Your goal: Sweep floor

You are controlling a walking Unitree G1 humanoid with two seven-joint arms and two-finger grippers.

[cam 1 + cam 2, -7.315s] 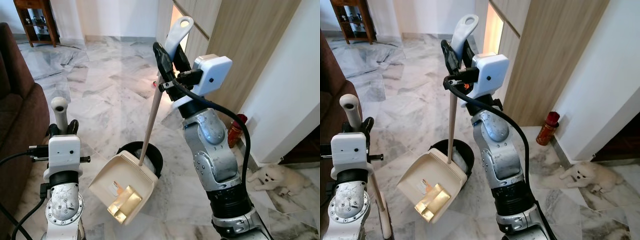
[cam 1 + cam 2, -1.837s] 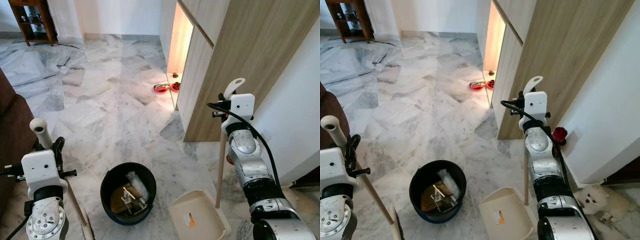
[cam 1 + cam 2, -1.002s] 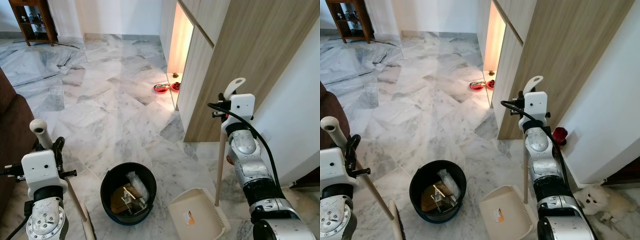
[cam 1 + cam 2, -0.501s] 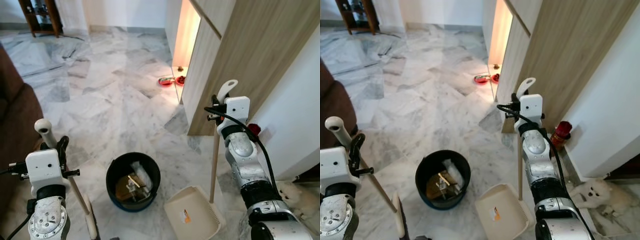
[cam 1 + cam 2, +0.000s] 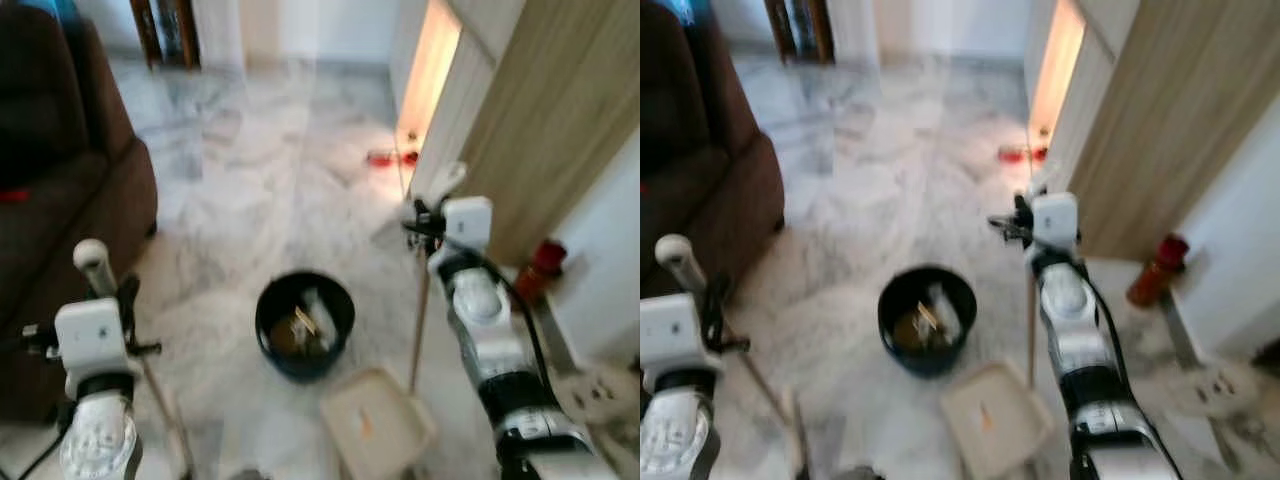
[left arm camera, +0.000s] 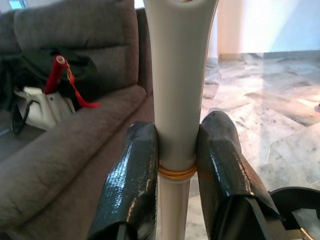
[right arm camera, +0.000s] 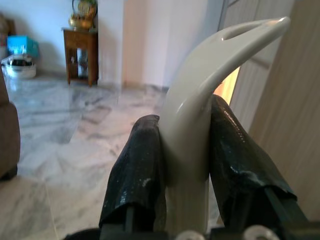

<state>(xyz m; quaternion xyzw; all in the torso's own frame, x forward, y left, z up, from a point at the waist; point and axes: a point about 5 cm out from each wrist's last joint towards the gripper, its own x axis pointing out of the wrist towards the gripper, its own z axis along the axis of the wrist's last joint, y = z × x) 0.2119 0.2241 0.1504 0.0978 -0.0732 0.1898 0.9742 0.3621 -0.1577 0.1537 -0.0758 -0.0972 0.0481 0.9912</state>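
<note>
both end effectors are clamped: left end effector (image 6: 175, 165) on the broom handle (image 6: 175, 90), right end effector (image 7: 185, 165) on the dustpan handle (image 7: 200, 100). dustpan (image 5: 375, 425) rests just beside the bin (image 5: 305, 320); blurred views suggest walking, so a swinging pan could knock the bin over.

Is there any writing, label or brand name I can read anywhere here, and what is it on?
No text can be read.
Sticker inside the dustpan: an orange mark, too blurred to read.
Red bottle by the wall: any label is too blurred to read.
</note>
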